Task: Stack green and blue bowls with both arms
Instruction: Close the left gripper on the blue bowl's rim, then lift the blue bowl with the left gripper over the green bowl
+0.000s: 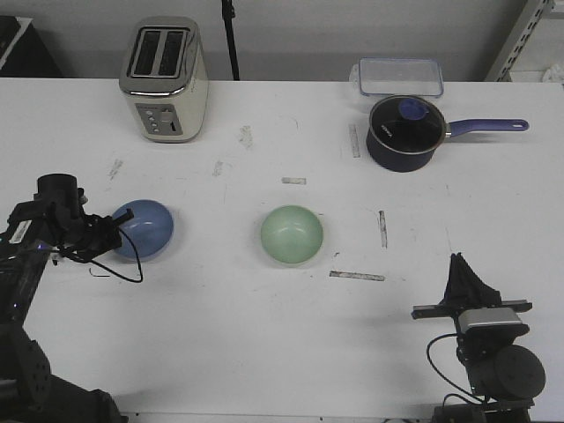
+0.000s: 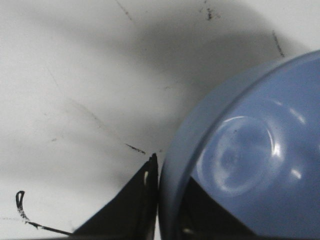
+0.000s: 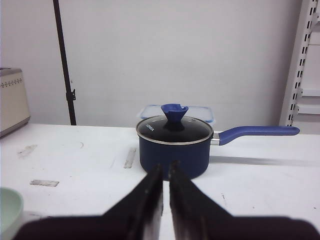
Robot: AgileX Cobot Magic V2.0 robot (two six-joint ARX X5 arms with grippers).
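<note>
The blue bowl (image 1: 145,227) sits upright on the white table at the left. My left gripper (image 1: 113,236) is at its left rim. In the left wrist view the bowl (image 2: 250,150) fills the right half of the frame, and the gripper (image 2: 172,177) has one finger outside the rim and one inside, closed on the wall. The green bowl (image 1: 292,233) stands alone at the table's middle, and its edge shows in the right wrist view (image 3: 7,210). My right gripper (image 1: 460,269) is shut and empty near the front right, also shown in its own wrist view (image 3: 166,167).
A dark navy saucepan (image 1: 404,132) with glass lid and purple handle stands at the back right, straight ahead of the right gripper (image 3: 174,150). A clear plastic container (image 1: 399,75) lies behind it. A toaster (image 1: 165,79) stands at the back left.
</note>
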